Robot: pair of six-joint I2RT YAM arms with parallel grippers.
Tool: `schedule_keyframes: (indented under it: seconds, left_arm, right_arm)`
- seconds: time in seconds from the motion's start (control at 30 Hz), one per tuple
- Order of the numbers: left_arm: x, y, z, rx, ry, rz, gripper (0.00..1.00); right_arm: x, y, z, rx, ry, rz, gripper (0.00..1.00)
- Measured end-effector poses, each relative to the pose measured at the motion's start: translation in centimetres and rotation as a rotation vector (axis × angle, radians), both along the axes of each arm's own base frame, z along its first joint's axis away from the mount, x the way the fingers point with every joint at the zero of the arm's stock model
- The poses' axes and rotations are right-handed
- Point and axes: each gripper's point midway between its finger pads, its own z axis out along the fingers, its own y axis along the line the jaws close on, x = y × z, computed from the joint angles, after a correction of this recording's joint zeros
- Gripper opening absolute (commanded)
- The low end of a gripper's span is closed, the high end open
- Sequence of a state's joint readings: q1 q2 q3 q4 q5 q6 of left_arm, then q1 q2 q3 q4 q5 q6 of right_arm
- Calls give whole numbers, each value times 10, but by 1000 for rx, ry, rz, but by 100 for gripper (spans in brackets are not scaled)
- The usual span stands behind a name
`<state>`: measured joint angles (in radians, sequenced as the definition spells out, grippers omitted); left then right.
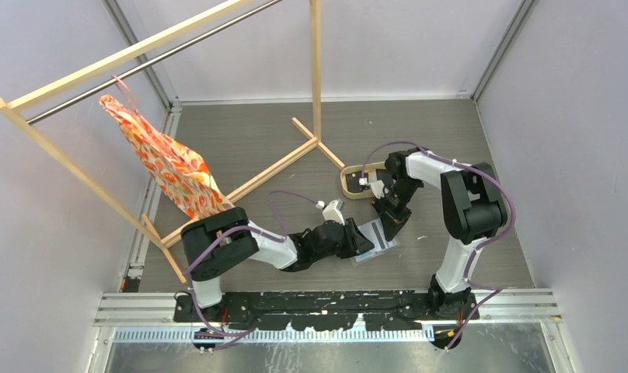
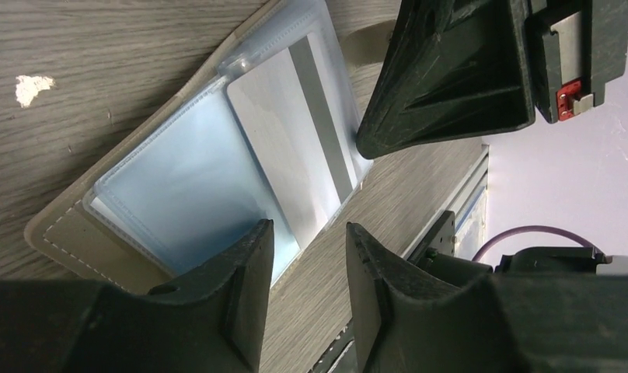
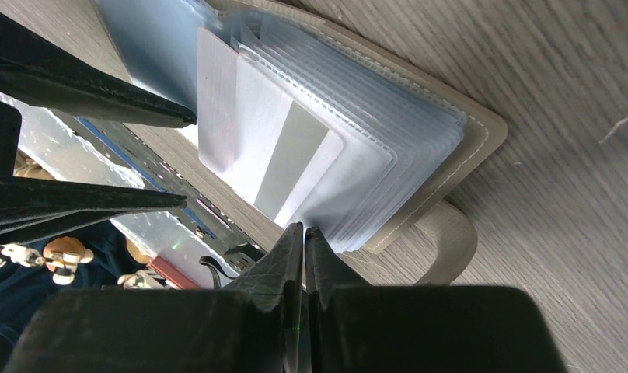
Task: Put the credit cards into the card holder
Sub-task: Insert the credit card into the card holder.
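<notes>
The grey-taupe card holder (image 1: 375, 242) lies open on the table with its clear sleeves fanned out; its cover also shows in the left wrist view (image 2: 62, 233) and the right wrist view (image 3: 476, 132). A whitish credit card (image 2: 295, 140) with a grey stripe lies on the sleeves, also in the right wrist view (image 3: 256, 140); I cannot tell how far it is tucked in. My left gripper (image 2: 307, 233) is open at the holder's near edge, one finger (image 2: 241, 272) over a sleeve. My right gripper (image 3: 303, 231) is shut, its tips at the sleeves' edge beside the card, with nothing seen between them.
The oval wood-rimmed tray (image 1: 350, 185) sits just behind the two grippers. A wooden clothes rack (image 1: 316, 78) with an orange patterned cloth (image 1: 171, 167) stands at the back left. The holder's snap strap (image 3: 451, 241) sticks out beside my right fingers. The table's near edge is close.
</notes>
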<state>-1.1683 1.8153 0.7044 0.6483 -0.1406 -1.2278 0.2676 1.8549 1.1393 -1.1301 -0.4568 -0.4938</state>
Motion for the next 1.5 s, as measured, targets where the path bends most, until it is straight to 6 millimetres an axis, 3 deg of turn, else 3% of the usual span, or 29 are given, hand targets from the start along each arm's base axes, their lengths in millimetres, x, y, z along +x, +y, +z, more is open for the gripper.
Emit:
schedule_keyframes:
  seconds: [0.63,1.07,1.3,1.5]
  left_arm:
    - [16,-5,-3,20,10,19,23]
    - [23,-18,-2,28,17,-1,21]
    - [26,-19,-2,43,6,-12,21]
    - [27,-18,-3,52,0,-21,21]
  right_arm:
    - [0,0,0,-8,-2,8,10]
    - [-3,-4,0,-32,6,20,10]
    - [-4,-5,1,-30,13,12,18]
    - [11,-9,9,24,-54,-37,13]
